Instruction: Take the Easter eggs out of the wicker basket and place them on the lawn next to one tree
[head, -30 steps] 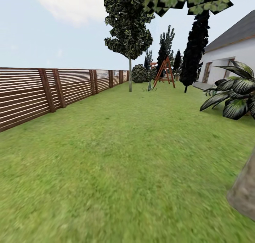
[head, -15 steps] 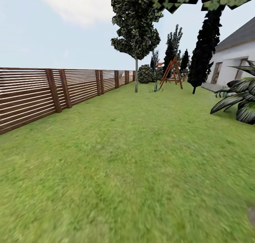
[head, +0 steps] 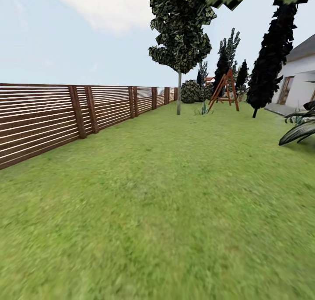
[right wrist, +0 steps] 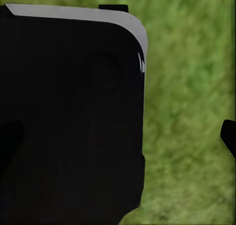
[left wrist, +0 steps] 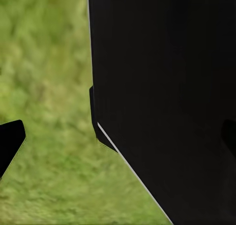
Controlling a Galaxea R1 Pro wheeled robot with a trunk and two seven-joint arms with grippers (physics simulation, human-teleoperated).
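Home garden w/ lawn [head: 166, 195], slat fence [head: 48, 116], trees.

Matt mottled green grass on lawn [head: 166, 203], soft and blurry. Brown wood slat fence [head: 52, 116], dull finish. Tree [head: 179, 94] with smooth pale trunk, jagged flat leaf crown. Orange-red wood frame [head: 225, 90]. White plain house wall [head: 302, 87]. Smooth matt black robot body [left wrist: 167, 102] over grass, pale edge highlight.

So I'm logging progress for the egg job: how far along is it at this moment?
Nothing looks done: only bare lawn lies ahead, with the fence along its left. In hand is travel only; both wrist views look down on grass past dark robot parts. Left: find the basket, lift out all three eggs and set them by one tree, perhaps the pale-trunked tree.
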